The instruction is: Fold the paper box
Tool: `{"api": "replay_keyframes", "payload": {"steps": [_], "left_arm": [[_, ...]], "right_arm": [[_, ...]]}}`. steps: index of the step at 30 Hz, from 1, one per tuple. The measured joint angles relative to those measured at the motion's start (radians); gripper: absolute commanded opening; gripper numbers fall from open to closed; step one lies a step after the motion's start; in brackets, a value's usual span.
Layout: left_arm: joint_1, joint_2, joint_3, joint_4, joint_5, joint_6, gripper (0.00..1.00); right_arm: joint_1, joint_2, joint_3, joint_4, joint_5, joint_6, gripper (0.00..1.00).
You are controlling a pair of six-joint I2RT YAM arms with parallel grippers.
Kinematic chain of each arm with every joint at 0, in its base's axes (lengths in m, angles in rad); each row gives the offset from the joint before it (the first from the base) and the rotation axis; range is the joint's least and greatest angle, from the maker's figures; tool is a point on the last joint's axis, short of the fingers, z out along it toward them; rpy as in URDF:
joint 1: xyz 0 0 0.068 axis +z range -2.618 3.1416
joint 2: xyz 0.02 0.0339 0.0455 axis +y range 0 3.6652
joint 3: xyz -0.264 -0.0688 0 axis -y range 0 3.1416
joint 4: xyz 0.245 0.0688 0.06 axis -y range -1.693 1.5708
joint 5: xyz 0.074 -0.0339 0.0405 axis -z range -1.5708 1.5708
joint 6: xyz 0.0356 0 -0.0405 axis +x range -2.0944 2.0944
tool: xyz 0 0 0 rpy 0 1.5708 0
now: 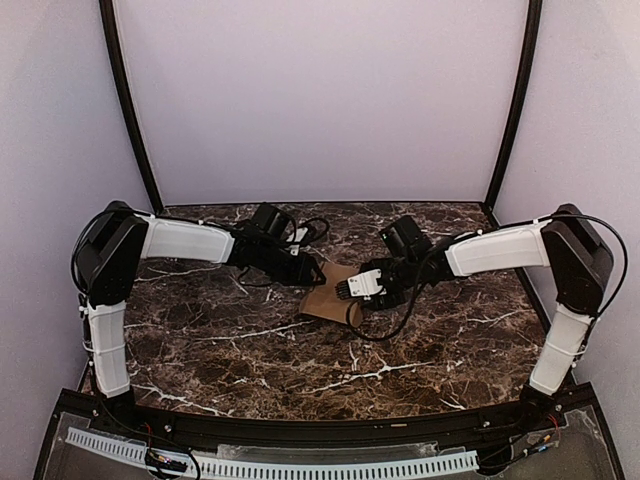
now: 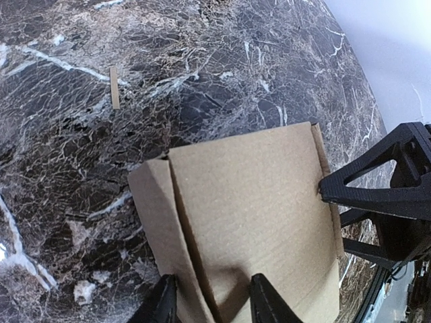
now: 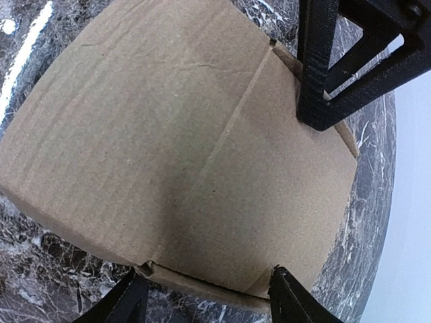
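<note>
Here, the marble table (image 1: 250,350) carries the box (image 1: 328,297), a creased brown sheet lying mid-table between the two arms. The left gripper (image 2: 213,281) meets it from the left, fingers spread and straddling a raised fold. The right gripper (image 3: 207,276) meets it from the right, fingers wide about its edge; whether they press it I cannot tell. A small tan strip (image 2: 114,87) lies apart on the table.

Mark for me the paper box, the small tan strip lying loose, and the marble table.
paper box (image 2: 256,215): left wrist view, middle of its large flat panel.
small tan strip (image 2: 114,87): left wrist view, its midpoint.
marble table (image 2: 222,60): left wrist view, bare dark surface beyond the box.
</note>
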Motion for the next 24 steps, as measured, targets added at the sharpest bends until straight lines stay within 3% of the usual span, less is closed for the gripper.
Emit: {"api": "replay_keyframes", "payload": {"steps": [8,15,24], "left_arm": [[0.006,0.014,0.013,-0.001,0.024,-0.001,0.36],[0.010,0.017,0.016,-0.002,0.031,-0.002,0.36],[0.018,0.017,0.022,-0.007,0.049,-0.019,0.51]], "right_arm": [[-0.026,0.002,0.000,0.005,0.004,-0.037,0.68],[-0.037,0.039,0.029,0.018,0.006,-0.053,0.65],[-0.063,0.076,0.066,0.032,-0.040,-0.032,0.62]]}}
